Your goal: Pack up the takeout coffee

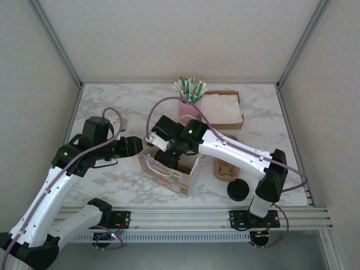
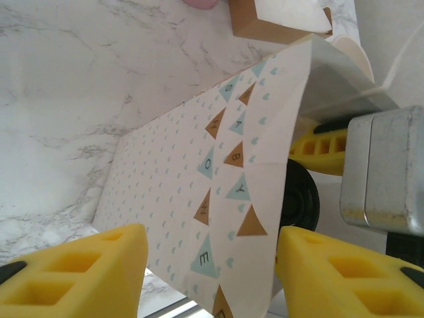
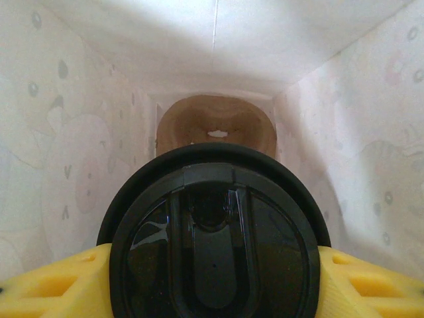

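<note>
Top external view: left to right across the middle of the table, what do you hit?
left gripper → patterned paper bag → brown cup carrier. The black lid is left out: it overlaps the carrier's span.

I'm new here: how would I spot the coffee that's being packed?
Find the patterned paper bag in the middle of the table; the right arm reaches into it. Inside, the right gripper clamps the coffee, seen as a round black lid. Unlike the loose black lid lying by that arm's base, this one sits inside the bag.
</note>
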